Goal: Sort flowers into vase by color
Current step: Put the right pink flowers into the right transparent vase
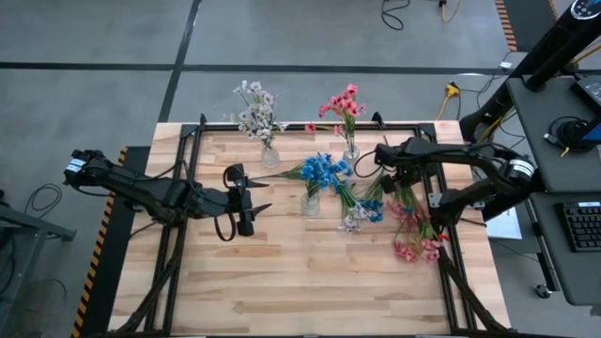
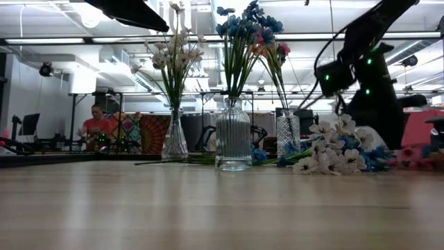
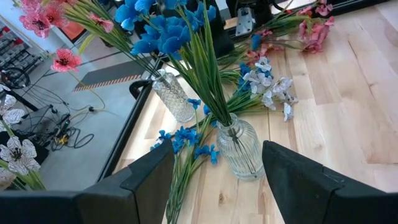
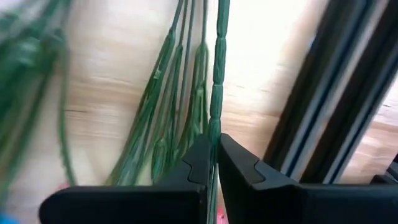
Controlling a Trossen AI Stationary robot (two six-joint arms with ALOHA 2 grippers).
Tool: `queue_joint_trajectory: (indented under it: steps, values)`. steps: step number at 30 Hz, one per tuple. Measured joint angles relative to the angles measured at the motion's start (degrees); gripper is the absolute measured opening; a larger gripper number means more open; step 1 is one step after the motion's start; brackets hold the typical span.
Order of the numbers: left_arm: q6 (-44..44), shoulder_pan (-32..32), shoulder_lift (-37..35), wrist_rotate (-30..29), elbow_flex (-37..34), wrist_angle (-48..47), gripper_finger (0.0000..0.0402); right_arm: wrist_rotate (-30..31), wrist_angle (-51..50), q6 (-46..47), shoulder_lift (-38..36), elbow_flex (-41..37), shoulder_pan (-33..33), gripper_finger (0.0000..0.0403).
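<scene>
Green, thin and ribbed, a flower stem (image 4: 215,93) runs straight between the right gripper's (image 4: 213,163) two dark fingers, which are clenched on it with almost no gap. Which blossom colour this stem carries cannot be told from the wrist view, since the head is cut off; the high view places the gripper (image 1: 386,156) at the stem ends of the loose pile of flowers (image 1: 406,223) lying on the right part of the wooden table (image 1: 300,282), pink sprays outermost, blue and white ones (image 1: 362,214) nearer the centre. Three glass vases stand toward the far side: one with white blossoms (image 1: 258,117), one with pink (image 1: 344,108), and a ribbed vase (image 2: 234,142) with blue blossoms (image 1: 324,170) between and in front of them. A few blue sprigs (image 3: 186,138) lie flat beside the ribbed vase. The left gripper (image 1: 250,200) hovers just left of that vase, jaws spread and holding nothing. A person (image 2: 95,125) is partly visible in the room beyond.
</scene>
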Motion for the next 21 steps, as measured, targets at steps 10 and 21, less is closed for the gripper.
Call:
queue_joint_trajectory:
  steps: [10,21]
  values:
    - [-0.2,0.0,0.0,0.0,0.0,0.0,0.0227,0.5,-1.1,4.6,-15.4,3.7,5.0,0.0013]
    - [-1.1,0.0,0.0,0.2,0.0,2.2,0.0227,0.6,-1.5,7.5,-26.2,12.4,13.9,0.0013]
